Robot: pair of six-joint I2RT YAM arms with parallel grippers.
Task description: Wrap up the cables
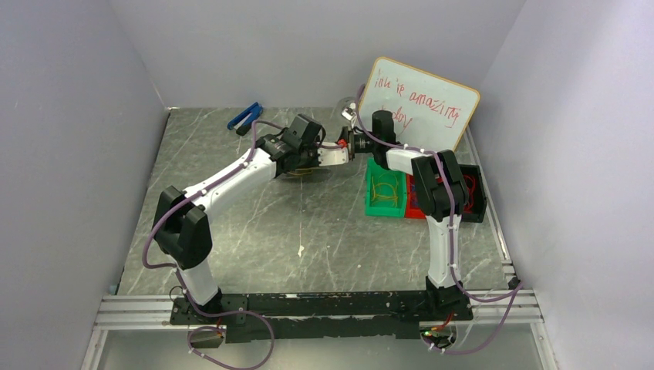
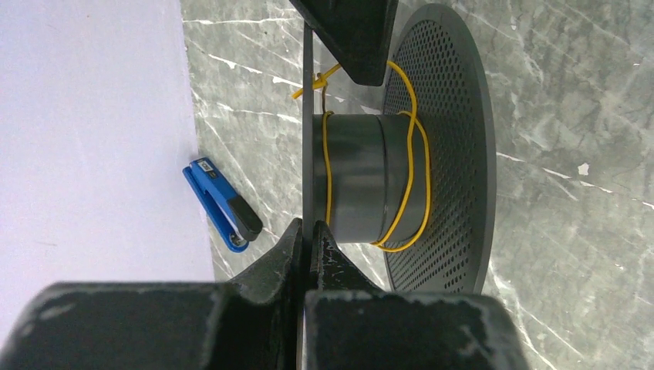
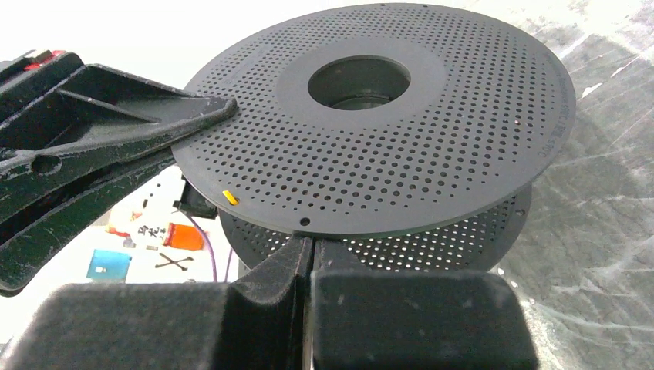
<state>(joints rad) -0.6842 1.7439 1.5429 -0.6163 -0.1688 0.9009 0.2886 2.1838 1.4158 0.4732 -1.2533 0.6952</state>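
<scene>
The black spool (image 2: 362,177) sits toward the far edge of the surface, about midway between the left and right edges. The cable (image 2: 327,173) is on it, with a few loose yellow turns around the hub between the two perforated flanges. A short yellow tail pokes out past the thinner flange.

The left pincer (image 2: 311,231) is clenched on the rim of that thinner flange, which runs edge-on straight into the seam between its fingers. The hub's axis lies crosswise to those fingers. The turns of cable therefore stand parallel to the flanges, just ahead of the left pincer.

The right pincer (image 3: 306,245) comes in from the right-edge side and is also clenched. Its tips are just under the rim of the upper flange and aim into the gap between the flanges. In the left wrist view one strand climbs off the hub and goes behind that tip. I cannot tell whether the strand is pinched there or only passes by.

My reading is that winding is under way with only a few turns laid. The left arm holds the spool as the anchor. The right arm is nearer the free strand, so it is the one to lead the cable around the hub, across the axis.

Near the right edge, a green bin (image 1: 383,210) holds more yellowish loops (image 1: 384,191).
</scene>
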